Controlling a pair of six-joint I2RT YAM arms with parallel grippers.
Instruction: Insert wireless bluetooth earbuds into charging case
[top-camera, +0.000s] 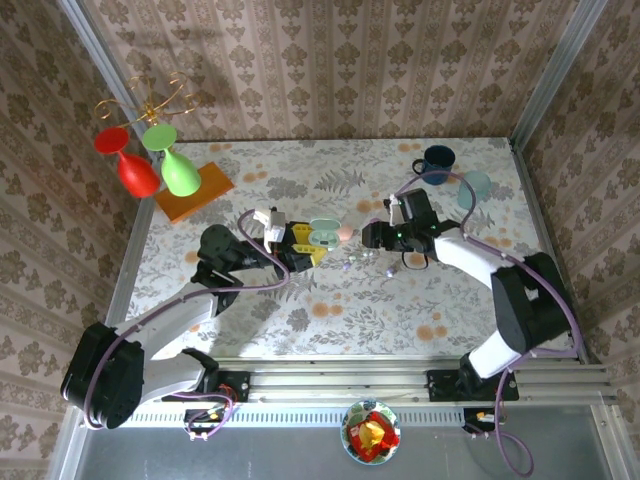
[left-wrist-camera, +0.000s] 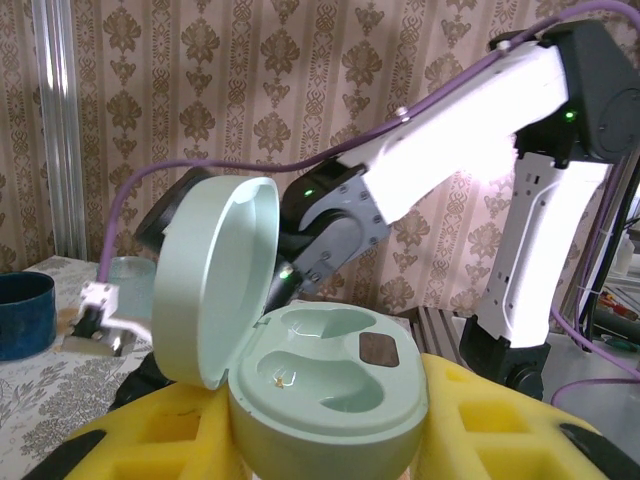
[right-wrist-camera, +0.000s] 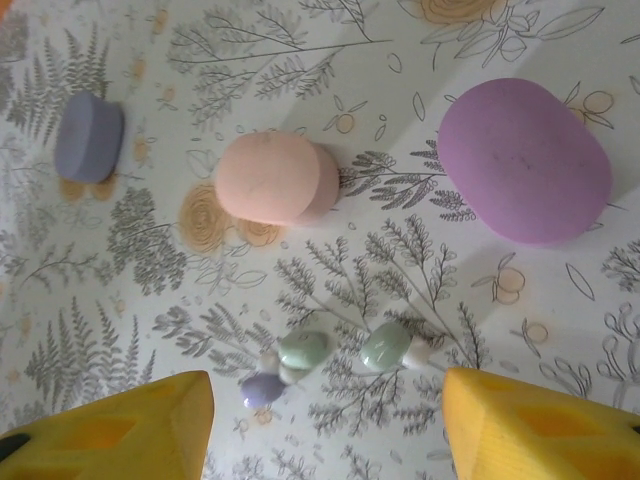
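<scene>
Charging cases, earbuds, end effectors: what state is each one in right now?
Mint case, lid open, wells look empty.
Left end effector, shut on mint case.
Earbuds, loose on the table.
Right end effector, open above earbuds.
Pink case, closed.
Purple case, closed.
Lilac-grey case, closed.
</scene>
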